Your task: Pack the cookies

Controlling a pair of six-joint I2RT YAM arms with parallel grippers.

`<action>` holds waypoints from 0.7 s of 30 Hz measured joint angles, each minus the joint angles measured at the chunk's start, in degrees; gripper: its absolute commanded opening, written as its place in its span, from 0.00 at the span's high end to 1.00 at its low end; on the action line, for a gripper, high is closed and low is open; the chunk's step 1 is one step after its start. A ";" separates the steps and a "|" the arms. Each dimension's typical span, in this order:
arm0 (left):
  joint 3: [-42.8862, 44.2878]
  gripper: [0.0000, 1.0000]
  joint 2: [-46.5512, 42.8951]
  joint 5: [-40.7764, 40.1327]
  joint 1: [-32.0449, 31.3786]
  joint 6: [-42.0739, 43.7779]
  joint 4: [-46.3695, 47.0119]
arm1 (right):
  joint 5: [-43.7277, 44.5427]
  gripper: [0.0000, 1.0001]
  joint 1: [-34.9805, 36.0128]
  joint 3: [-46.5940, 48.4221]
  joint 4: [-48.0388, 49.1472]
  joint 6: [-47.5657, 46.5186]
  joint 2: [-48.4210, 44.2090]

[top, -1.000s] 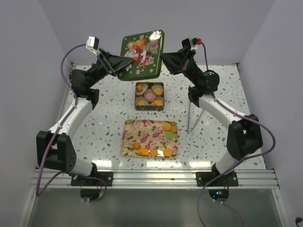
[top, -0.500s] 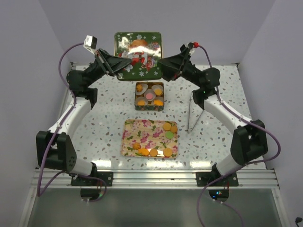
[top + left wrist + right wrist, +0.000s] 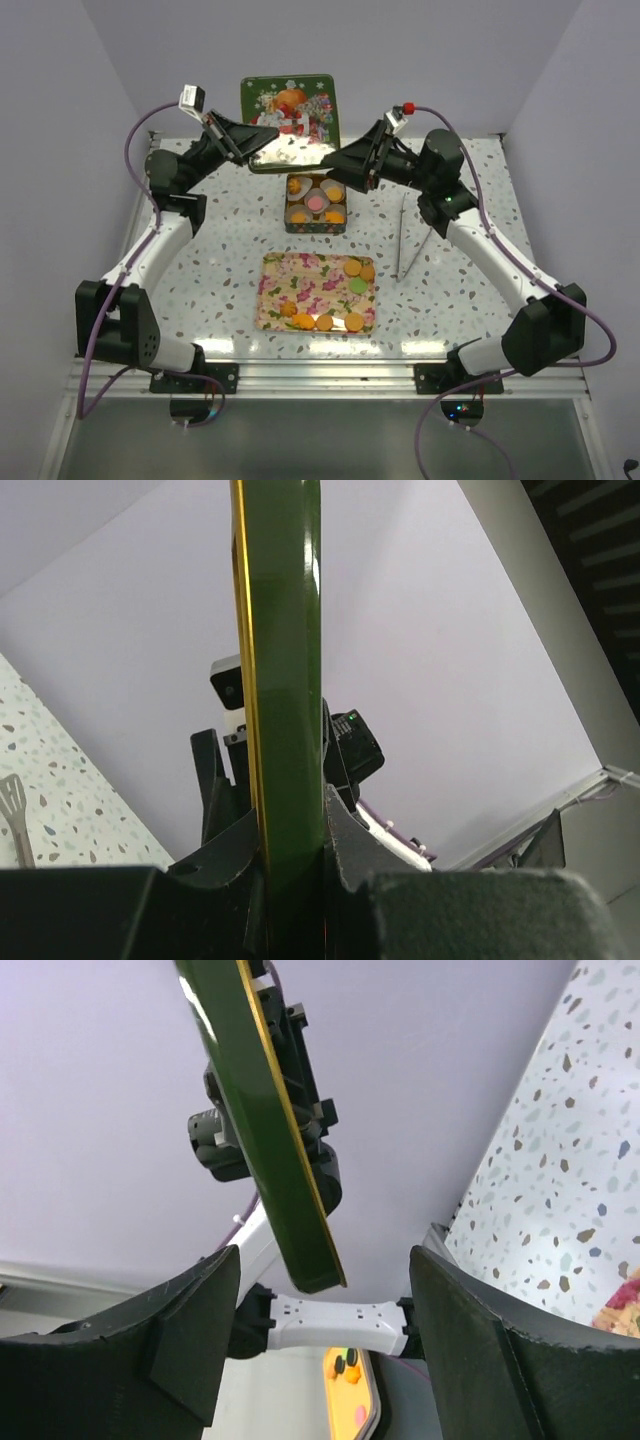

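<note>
A green tin lid (image 3: 290, 112) with a Christmas print hangs upright above the back of the table. My left gripper (image 3: 256, 141) is shut on its left edge; the left wrist view shows the lid (image 3: 285, 680) edge-on, clamped between my fingers (image 3: 370, 860). My right gripper (image 3: 332, 166) is open just below the lid's right corner, and in its wrist view the lid's end (image 3: 300, 1250) hangs free between the spread jaws. The open tin (image 3: 291, 224) holds cookies (image 3: 316, 203) in white paper cups. More cookies (image 3: 325, 322), orange with one green, lie on the floral tray (image 3: 300, 280).
A pair of thin metal tongs (image 3: 401, 240) lies on the speckled table (image 3: 200, 280) to the right of the tin and tray, under my right forearm. It also shows at the left edge of the left wrist view, as the slotted end of the tongs. Purple walls close in the back and sides.
My left gripper closed on the lid and my right gripper opened and let it go. The lid swung from tilted to upright, and the right arm swung lower and leftwards beside it.
</note>
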 measured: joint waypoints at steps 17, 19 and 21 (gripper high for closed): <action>-6.14 1.00 -4.59 -3.39 -0.02 2.05 -6.95 | 5.53 0.59 1.81 1.55 -4.59 -2.82 0.02; -6.93 1.00 -5.73 -3.58 0.00 2.40 -7.30 | 6.43 0.59 2.45 1.55 -4.98 -2.95 0.02; -7.78 1.00 -6.43 -3.61 0.00 2.43 -7.89 | 7.06 0.59 2.97 1.55 -5.05 -2.99 0.02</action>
